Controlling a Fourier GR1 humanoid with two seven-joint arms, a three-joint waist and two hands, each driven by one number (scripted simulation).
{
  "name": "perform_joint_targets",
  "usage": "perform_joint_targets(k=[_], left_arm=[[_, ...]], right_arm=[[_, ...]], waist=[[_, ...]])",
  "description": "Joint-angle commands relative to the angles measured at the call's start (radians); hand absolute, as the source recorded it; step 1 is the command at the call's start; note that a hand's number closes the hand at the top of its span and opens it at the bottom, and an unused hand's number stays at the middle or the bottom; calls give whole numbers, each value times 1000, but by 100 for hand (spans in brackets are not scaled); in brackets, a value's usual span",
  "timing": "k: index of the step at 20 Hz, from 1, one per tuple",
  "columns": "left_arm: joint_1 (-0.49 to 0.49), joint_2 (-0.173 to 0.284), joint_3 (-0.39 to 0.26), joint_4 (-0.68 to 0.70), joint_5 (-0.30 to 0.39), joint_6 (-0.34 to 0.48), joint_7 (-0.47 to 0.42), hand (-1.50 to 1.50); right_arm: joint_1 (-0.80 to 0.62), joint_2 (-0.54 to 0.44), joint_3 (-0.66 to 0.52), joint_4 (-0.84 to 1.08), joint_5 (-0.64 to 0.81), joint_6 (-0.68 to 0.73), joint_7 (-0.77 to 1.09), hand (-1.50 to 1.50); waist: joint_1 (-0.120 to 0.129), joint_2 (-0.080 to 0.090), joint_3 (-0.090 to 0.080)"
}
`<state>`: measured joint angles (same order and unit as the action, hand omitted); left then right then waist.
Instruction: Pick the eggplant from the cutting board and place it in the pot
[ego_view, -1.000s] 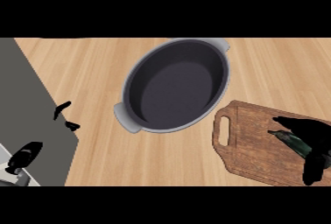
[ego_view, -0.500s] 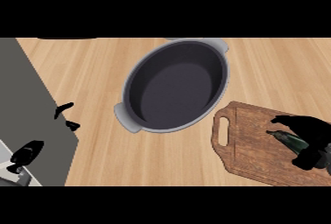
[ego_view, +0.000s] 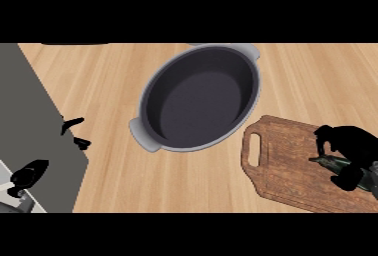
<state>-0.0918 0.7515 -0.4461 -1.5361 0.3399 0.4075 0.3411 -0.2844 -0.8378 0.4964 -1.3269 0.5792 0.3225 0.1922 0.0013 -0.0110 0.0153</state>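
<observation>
1. The right hand (ego_view: 353, 144) sits over the right part of the cutting board (ego_view: 284, 162), fingers curled down and closed round the eggplant (ego_view: 330, 161).
2. The eggplant is on the board, mostly hidden under that hand; only a dark green end shows at the hand's left side. Whether it is raised off the wood cannot be told.
3. The cutting board is brown wood with a slot handle at its left end, lying at the right of the worktop (ego_view: 103, 80).
4. The pot (ego_view: 199, 95), grey, oval and two-handled, stands just left of and beyond the board, close to the board's corner.
5. The left hand (ego_view: 26, 176) shows at the lower left edge, over a grey surface (ego_view: 37, 115); its finger state cannot be told.
</observation>
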Motion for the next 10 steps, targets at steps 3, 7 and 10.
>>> perform_joint_targets(k=[3, 7, 10], left_arm=[[-44, -34, 84, 103, -4, 92, 2, 0], [-28, -4, 74, 117, 49, 104, -20, 0], [51, 70, 52, 71, 74, 126, -33, 0]], right_arm=[[18, 3, -17, -72, 54, -57, -11, 150], [59, 36, -102, -152, 51, -130, 211, 150], [150, 93, -175, -193, 50, -231, 430, 150]], waist=[[-13, 10, -16], [-52, 2, -18], [-105, -31, -21]])
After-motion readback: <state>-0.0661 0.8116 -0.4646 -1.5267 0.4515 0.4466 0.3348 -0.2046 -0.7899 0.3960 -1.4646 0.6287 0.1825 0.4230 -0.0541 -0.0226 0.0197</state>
